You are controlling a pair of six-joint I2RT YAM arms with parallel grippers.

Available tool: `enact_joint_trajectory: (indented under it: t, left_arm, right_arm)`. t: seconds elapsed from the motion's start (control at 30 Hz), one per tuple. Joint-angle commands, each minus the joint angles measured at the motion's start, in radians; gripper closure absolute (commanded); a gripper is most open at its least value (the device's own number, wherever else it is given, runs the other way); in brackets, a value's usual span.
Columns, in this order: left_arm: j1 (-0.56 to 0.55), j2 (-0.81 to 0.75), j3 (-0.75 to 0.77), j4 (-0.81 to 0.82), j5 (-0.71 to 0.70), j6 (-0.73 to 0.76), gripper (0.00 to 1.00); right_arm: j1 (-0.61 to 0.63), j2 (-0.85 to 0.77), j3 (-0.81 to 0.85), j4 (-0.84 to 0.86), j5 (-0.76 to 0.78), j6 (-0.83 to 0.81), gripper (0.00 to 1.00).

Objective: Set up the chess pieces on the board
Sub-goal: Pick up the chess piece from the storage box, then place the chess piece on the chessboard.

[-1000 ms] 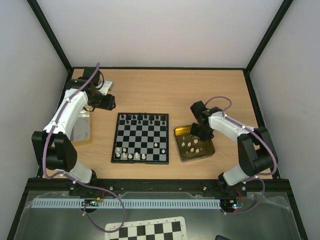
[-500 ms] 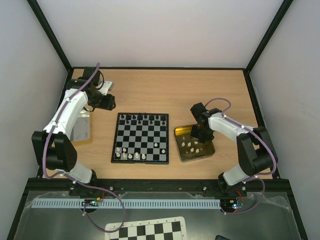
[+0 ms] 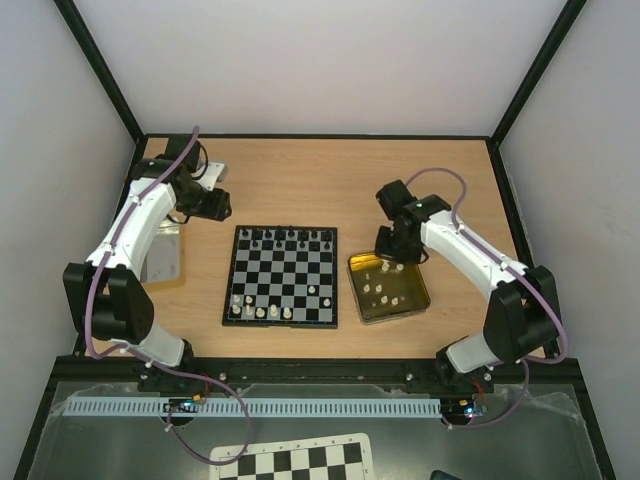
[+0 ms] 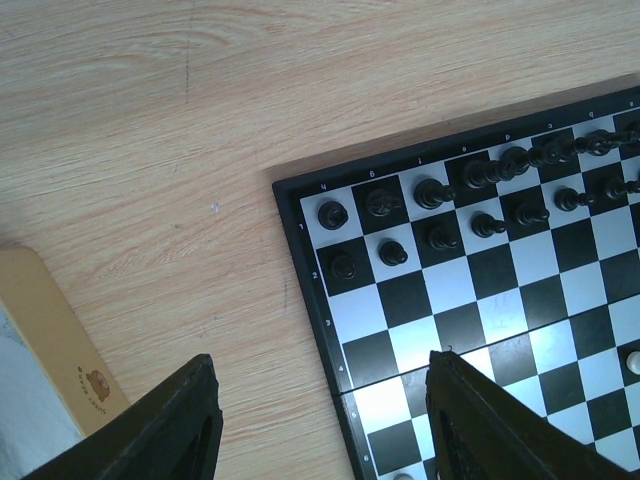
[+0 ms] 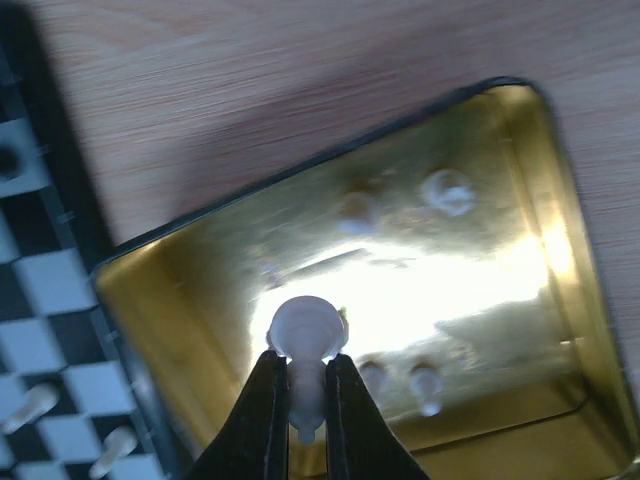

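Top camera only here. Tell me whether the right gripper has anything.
Observer: The right wrist view shows the right gripper shut on a white chess piece, over the gold tin.
Operator: Report the left gripper.
Observer: The left gripper is open, with nothing between its fingers. Its camera shows black pieces standing in two rows along the board edge.

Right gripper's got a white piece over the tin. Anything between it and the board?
Only the square gold tin's wall beside the small black-and-grey chessboard lies between. The cream-white chess piece, pinched in the right gripper, must clear it; two other white pieces stand just past that edge.
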Motion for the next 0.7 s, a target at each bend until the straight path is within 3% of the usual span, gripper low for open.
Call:
enact_joint_trajectory:
  t: [0.0,0.3,0.67]
  left_arm:
    - [-0.003,-0.025,0.002,0.002,0.003,-0.005,0.43]
    - [-0.003,-0.028,0.008,0.005,-0.016,-0.012,0.43]
    - [-0.003,-0.043,-0.008,0.013,-0.039,-0.020,0.43]
  right_arm:
    - [0.116,-0.018,0.083,-0.122,-0.022,0.021,0.98]
    - [0.372,0.098,0.185,-0.128,0.011,0.105,0.98]
    - [0.444,0.188,0.221,-0.035,-0.012,0.187,0.98]
